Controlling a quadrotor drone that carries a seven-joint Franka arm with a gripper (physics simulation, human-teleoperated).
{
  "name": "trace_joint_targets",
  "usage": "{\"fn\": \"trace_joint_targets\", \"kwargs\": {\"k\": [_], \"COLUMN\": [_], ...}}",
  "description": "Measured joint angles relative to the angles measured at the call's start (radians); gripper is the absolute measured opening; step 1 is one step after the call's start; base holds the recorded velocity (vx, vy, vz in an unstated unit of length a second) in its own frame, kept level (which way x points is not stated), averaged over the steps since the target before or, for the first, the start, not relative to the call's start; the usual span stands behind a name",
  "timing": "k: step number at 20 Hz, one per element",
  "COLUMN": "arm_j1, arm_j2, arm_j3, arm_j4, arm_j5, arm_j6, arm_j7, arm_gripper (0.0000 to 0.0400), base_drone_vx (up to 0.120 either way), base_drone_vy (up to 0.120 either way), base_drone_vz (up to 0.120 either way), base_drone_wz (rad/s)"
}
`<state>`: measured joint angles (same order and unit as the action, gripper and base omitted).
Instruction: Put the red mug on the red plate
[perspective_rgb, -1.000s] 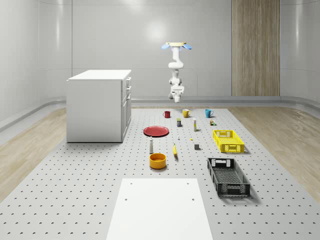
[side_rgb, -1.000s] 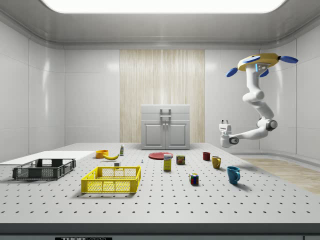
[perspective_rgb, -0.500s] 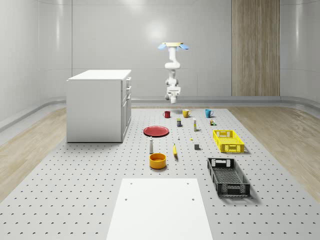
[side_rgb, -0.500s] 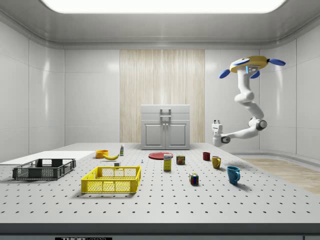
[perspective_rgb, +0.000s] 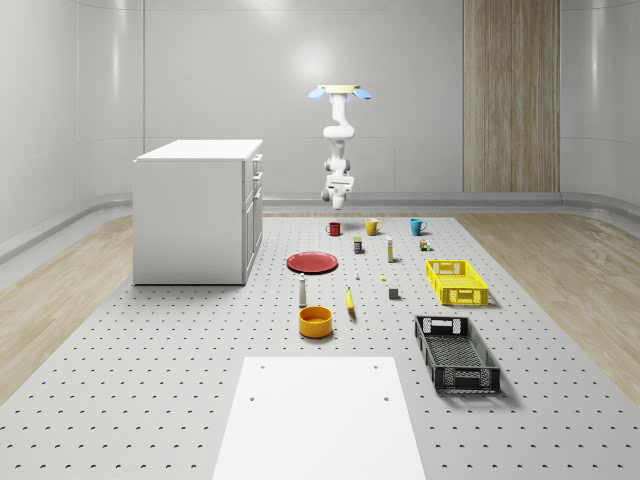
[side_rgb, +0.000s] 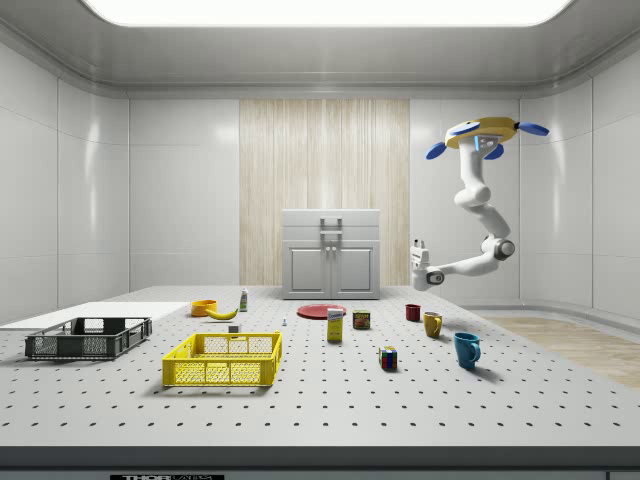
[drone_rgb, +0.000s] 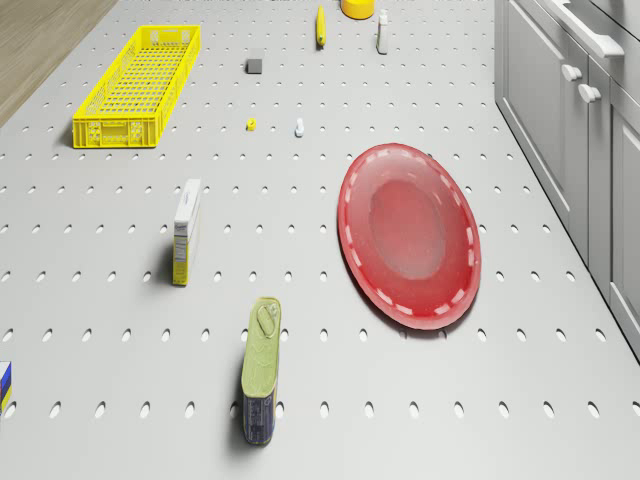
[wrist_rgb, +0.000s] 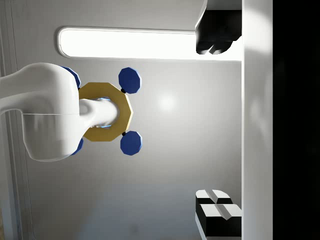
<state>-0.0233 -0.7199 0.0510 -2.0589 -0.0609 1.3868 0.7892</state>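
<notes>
A red mug (perspective_rgb: 334, 228) stands upright on the perforated desk (perspective_rgb: 180, 380) just above the centre of the whole-scene view, apart from the red plate (perspective_rgb: 312, 262) lying nearer the camera, with a yellow mug (perspective_rgb: 372, 226) and a blue mug (perspective_rgb: 417, 226) in line to its right. The drone (side_rgb: 482, 133) hovers high in the upper right of the side view, beyond the desk's far edge, its white arm (side_rgb: 478, 205) bending down and leftward so the gripper (side_rgb: 419, 253) hangs in the air above the red mug (side_rgb: 412, 312) and points upward. In the wrist view the two finger pads (wrist_rgb: 215, 210) sit well apart with nothing between them, so the jaws stand wide and empty.
</notes>
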Motion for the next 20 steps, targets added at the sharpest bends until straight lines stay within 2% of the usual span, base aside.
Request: {"fn": "trace_joint_targets", "kwargs": {"k": [3,7,10,12,15,18,20], "arm_j1": [-0.009,-0.032,-0.062,-0.091,-0.153,-0.245,-0.328], "arm_j2": [-0.002,-0.007,-0.015,-0.025,-0.049,-0.089,-0.118], "arm_j3": [0.030,0.103,0.196,0.283,0.452,0.645,0.765], "arm_j4": [-0.004,-0.019,-0.048,-0.087,-0.196,-0.373,-0.506], "arm_j5": [-0.042,-0.145,-0.277,-0.405,-0.664,-0.992,-1.220], "arm_j6": [0.003,0.008,0.014,0.020,0.033,0.041,0.030], "arm_j7": [0.006,0.020,0.039,0.059,0.109,0.196,0.276], "arm_gripper": [0.0400,0.0400,0.0400,0.0400,0.0400,0.0400,0.0400], "base_drone_vx": [0.120,0.120,0.120,0.100,0.000,0.000,0.000], "base_drone_vy": [-0.013,-0.120,-0.120,0.000,0.000,0.000,0.000], "base_drone_vz": [0.000,0.000,0.000,-0.040,-0.080,-0.120,-0.120], "base_drone_wz": [0.000,0.000,0.000,0.000,0.000,0.000,0.000]}}
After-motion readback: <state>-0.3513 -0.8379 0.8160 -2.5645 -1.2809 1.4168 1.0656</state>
